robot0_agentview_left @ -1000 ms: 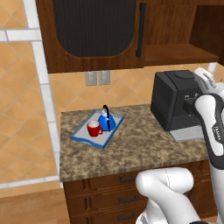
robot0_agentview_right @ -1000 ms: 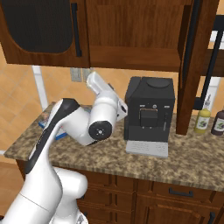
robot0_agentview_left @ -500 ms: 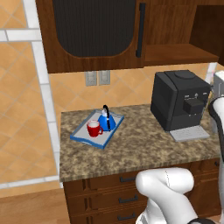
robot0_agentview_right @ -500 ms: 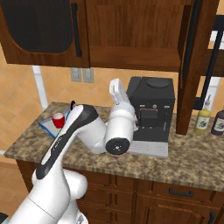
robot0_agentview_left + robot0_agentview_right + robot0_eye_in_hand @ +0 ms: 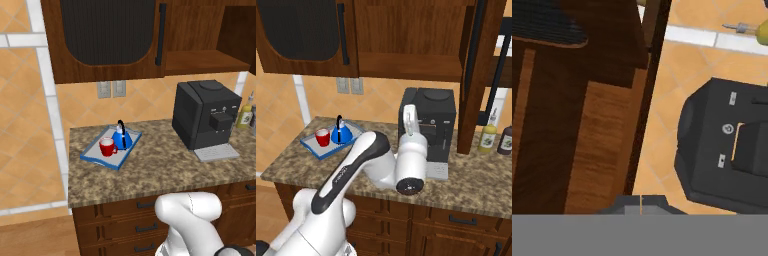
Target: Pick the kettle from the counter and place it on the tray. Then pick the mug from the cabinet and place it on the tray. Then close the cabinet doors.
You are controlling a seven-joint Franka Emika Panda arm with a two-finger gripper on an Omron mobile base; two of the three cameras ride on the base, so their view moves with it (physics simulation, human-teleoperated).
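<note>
Kettle (image 5: pixel 121 138) upright on tray (image 5: pixel 95 156) | mug (image 5: pixel 106 147) beside | tool apparently shut

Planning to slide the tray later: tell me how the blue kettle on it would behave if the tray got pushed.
The kettle looks wide-based and cone-shaped, so probably stable against tipping. It stands loose on the flat tray beside the mug, so it may slide and bump the mug. Likely rigid.

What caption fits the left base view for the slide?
Kettle and mug sit on the tray beside the coffee machine; the left cabinet door is shut, the right side open.
</note>
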